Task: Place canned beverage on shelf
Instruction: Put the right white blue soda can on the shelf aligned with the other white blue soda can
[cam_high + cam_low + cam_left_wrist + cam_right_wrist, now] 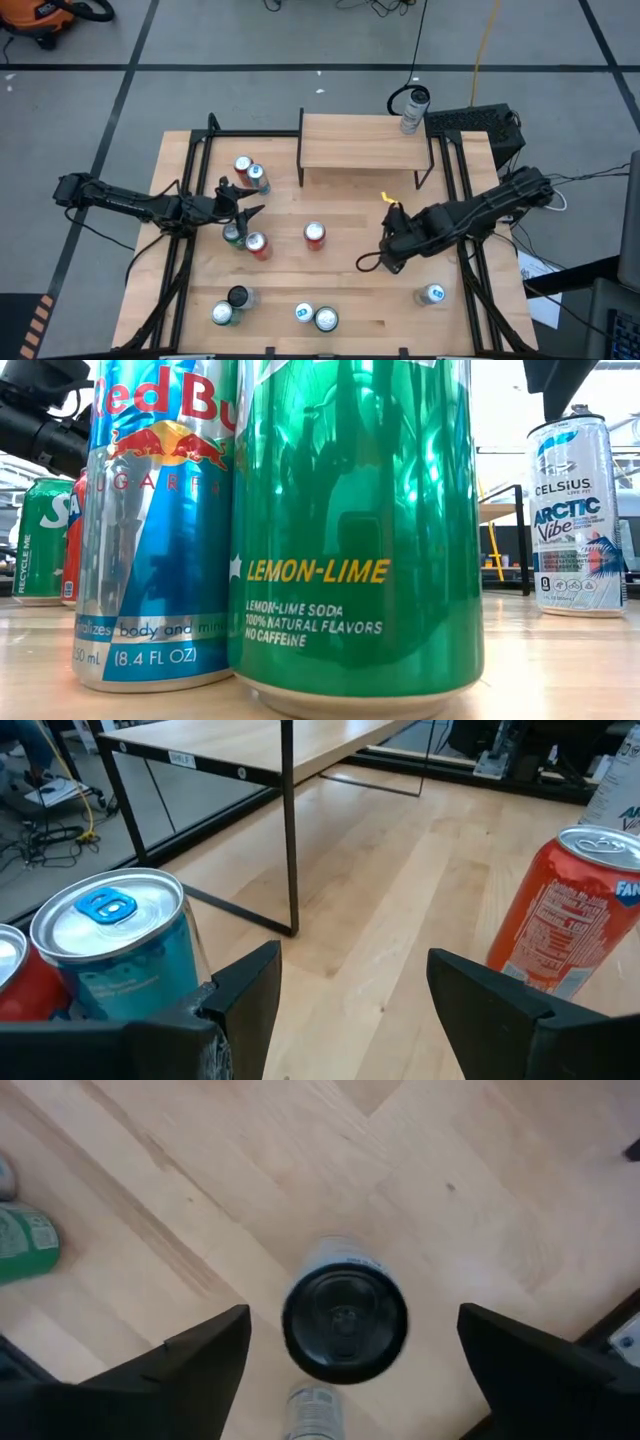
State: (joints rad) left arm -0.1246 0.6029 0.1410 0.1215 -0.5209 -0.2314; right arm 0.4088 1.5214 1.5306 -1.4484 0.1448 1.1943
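The shelf (pixel 360 140) stands at the table's far middle, and a pale can (pixel 413 110) is on its far right corner. My right gripper (pixel 392 255) (pixel 352 1318) points down, open, above a black-topped can (pixel 345 1320) that stands upright on the table. This can shows between the fingers, which do not touch it. My left gripper (pixel 250 202) (pixel 355 960) is open and level at the table's left, with nothing between its fingers. A teal can (pixel 110 940) stands beside one finger. An orange can (pixel 570 910) stands off to the other side.
Loose cans stand about the table: a red-and-white one (pixel 243 165), a green (pixel 233 232) and a red (pixel 257 245) by the left gripper, the orange one (pixel 315 235) mid-table. Near the front edge are a Red Bull can (pixel 150 520), a lemon-lime can (pixel 360 530) and a Celsius can (pixel 580 515).
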